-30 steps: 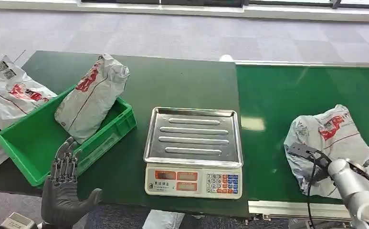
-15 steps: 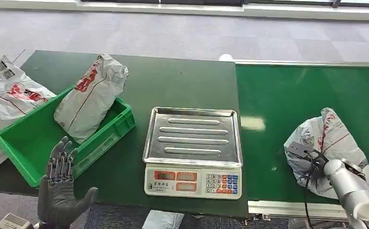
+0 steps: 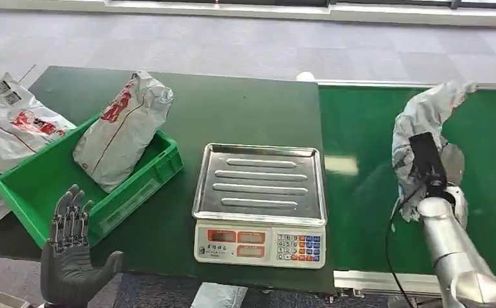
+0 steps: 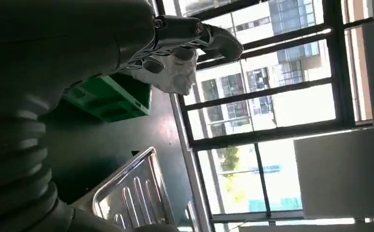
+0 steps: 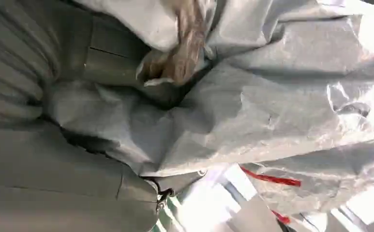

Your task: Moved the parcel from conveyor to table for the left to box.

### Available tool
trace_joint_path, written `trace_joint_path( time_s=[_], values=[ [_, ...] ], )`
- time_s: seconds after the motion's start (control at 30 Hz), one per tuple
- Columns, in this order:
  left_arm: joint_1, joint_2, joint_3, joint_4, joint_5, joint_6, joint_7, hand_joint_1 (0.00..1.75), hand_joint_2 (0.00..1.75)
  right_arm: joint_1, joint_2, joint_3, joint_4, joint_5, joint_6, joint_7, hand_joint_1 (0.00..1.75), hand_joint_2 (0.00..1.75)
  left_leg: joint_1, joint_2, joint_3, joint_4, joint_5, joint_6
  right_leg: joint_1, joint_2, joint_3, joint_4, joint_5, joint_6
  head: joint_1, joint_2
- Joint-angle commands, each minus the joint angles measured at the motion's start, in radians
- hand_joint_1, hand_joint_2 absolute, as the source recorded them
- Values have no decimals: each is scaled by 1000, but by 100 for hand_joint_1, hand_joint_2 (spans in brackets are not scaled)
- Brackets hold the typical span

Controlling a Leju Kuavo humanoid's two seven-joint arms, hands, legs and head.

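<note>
Scale (image 3: 260,202) stands between conveyor (image 3: 367,186) and green bin (image 3: 46,186).

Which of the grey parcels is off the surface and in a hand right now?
The grey parcel over the conveyor, lifted in the right hand. The other two rest: one leaning in the green crate, one lying at the table's far-left edge.

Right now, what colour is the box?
Green, best in the head view: the box.
</note>
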Motion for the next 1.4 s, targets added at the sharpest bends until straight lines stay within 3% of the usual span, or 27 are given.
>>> trace_joint_path(
  time_s=[0.03, 0.3, 0.37, 0.4, 0.43, 0.5, 0.53, 0.6, 0.63, 0.67, 0.77, 0.8, 0.83, 0.97, 1.1, 1.23, 1.27, 1.3, 1.33, 1.4],
  values=[
    [-66, 65, -79, 103, 28, 41, -24, 0, 175, 206, 87, 34, -614, 9, -159, 6, 175, 175, -1, 2, 2, -4, 0, -1, -1, 2, 1, -1, -1, -2, 0, 0],
    [-67, 80, -91, 101, 41, 53, -27, 0, 175, 192, 83, 46, -585, -52, -149, -26, 175, 175, -1, 6, 1, -3, -1, -2, -1, 5, -2, -1, -1, -3, 0, 0],
    [-81, 100, -104, 118, 58, 73, -35, 0, 175, 194, 85, 83, -622, -166, -49, -56, 175, 175, -1, 6, 1, -3, 0, -2, -1, 5, -2, -1, -1, -3, 0, 0],
    [-94, 111, -110, 133, 70, 84, -44, 0, 175, 198, 91, 118, -666, -280, 73, -69, 175, 175, -1, 6, 1, -4, 0, -2, -1, 5, -2, -2, 0, -3, 0, 0],
    [-94, 111, -110, 133, 70, 84, -44, 0, 175, 198, 91, 118, -666, -280, 73, -69, 175, 175, -1, 6, 1, -2, -1, -2, -1, 5, -2, 0, -1, -3, 0, 0],
    [-122, 120, -125, 179, 89, 85, -61, 0, 175, 186, 37, 341, -759, -86, 153, -85, 175, 175, -1, 7, 1, -3, 0, -2, -1, 7, -2, -1, 0, -4, 0, 0],
    [-132, 117, -135, 209, 86, 80, -72, 0, 175, 137, -3, 487, -765, 35, 299, -18, 175, 175, -1, 7, 1, -3, -1, -2, -1, 7, -3, 0, 0, -3, 0, 0],
    [-143, 98, -141, 221, 62, 68, -72, 0, 175, 69, 41, 626, -744, 227, 336, 68, 175, 175, -2, 15, 1, -3, -1, -3, -2, 14, -5, 3, 1, -4, 0, 0],
    [-144, 90, -140, 223, 55, 61, -72, 0, 175, 11, 64, 711, -715, 290, 427, 125, 175, 175, -2, 13, 1, -2, -1, -3, -2, 13, -5, 3, 1, -3, 0, 0],
    [-145, 88, -140, 225, 52, 61, -72, 0, 175, -9, 99, 733, -693, 306, 432, 149, 175, 175, -2, 17, 1, -3, -1, -4, -2, 17, -6, 3, 2, -4, 0, 0],
    [-142, 89, -138, 222, 53, 60, -72, 0, 175, -15, 97, 735, -686, 306, 432, 149, 175, 175, -1, 20, 2, -4, 0, -5, 1, 21, -7, 3, 4, -6, 0, 0],
    [-142, 89, -138, 222, 53, 60, -72, 0, 175, -15, 97, 735, -686, 306, 432, 149, 175, 175, -1, 15, 0, -3, 1, -5, 2, 15, -8, 3, 2, -6, 0, 0],
    [-138, 87, -136, 221, 47, 57, -72, 0, 175, -58, 99, 796, -651, 338, 528, 178, 175, 175, 1, 12, -1, -2, 2, -6, 2, 12, -8, 3, 1, -5, 0, 0],
    [-129, 59, -130, 214, 40, 64, -72, 0, 175, -128, 208, 906, -513, 373, 581, 209, 175, 175, 1, 19, 1, -4, 1, -6, 2, 19, -7, 2, 3, -6, 0, 0],
    [-119, 31, -113, 197, 23, 82, -63, 0, 175, -165, 252, 984, -486, 346, 633, 205, 175, 175, 2, 16, -1, -2, 2, -6, 2, 16, -9, 3, 2, -7, 0, 0],
    [-88, 19, -97, 159, 4, 93, -48, 0, 175, -204, 275, 1024, -483, 348, 734, 290, 175, 175, 2, 17, -1, -3, 2, -7, 3, 18, -9, 3, 3, -7, 0, 0],
    [-78, 14, -89, 147, -1, 94, -42, 0, 175, -214, 279, 1031, -477, 349, 761, 318, 110, 175, 2, 17, -2, -2, 2, -7, 2, 17, -9, 4, 2, -7, 0, 0],
    [-69, 9, -81, 137, -5, 92, -36, 0, 175, -232, 280, 1046, -454, 362, 786, 355, 7, 175, 2, 15, -2, -2, 2, -7, 3, 16, -9, 4, 2, -7, 0, 0],
    [-52, -6, -60, 116, -15, 90, -20, 0, 175, -262, 285, 1076, -412, 382, 844, 427, 0, 175, 2, 18, 0, -4, 2, -7, 2, 19, -9, 2, 3, -8, 0, 0],
    [-35, -20, -42, 91, -24, 86, -7, 0, 175, -272, 303, 1077, -355, 393, 840, 452, 0, 175, 2, 16, -2, -2, 2, -7, 3, 16, -9, 4, 2, -7, 0, 0]
  ],
)
